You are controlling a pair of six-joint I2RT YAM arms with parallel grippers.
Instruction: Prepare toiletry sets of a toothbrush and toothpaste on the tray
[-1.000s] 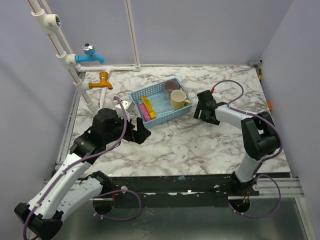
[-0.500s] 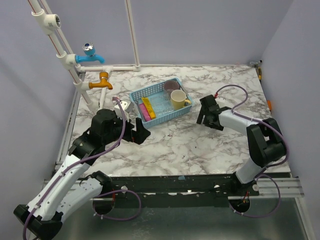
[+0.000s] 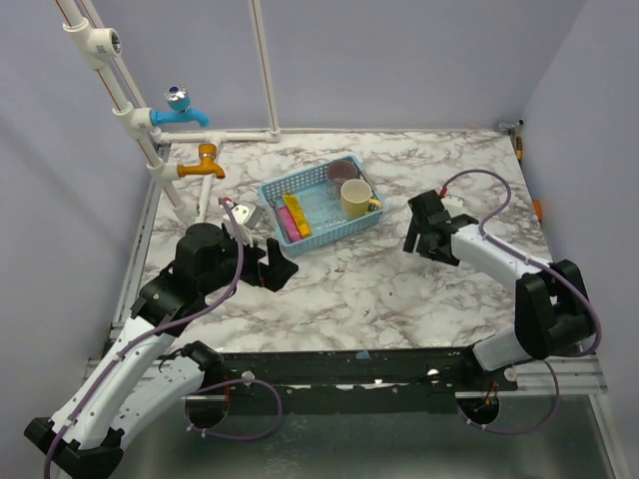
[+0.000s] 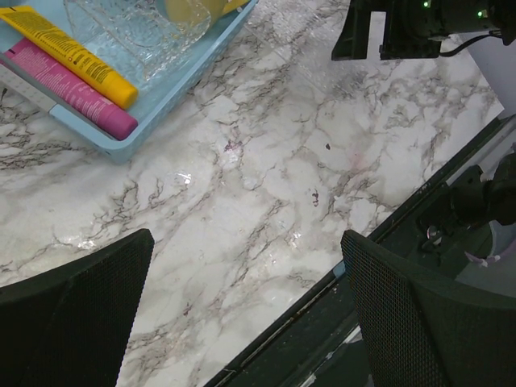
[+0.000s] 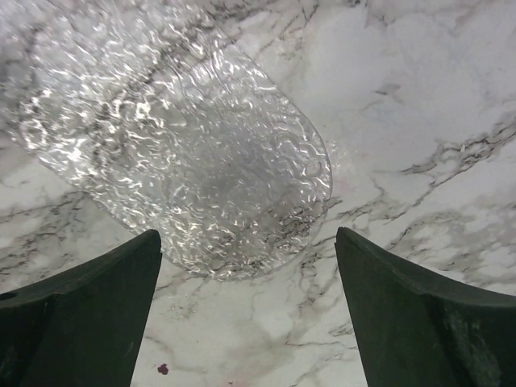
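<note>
L gripper spread wide, empty, high nr left edge, just beside basket. Yellow tube & pink tube lie side by side in basket's left end, centre, toward far edge. R gripper also spread, empty, over clear tray btwn centre & right edge.

Yellow tube, pink tube in basket

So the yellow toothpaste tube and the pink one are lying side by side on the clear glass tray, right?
No. The yellow toothpaste tube and the pink toothpaste tube lie side by side in the light blue plastic basket, not on the clear glass tray; the left wrist view shows it.
</note>
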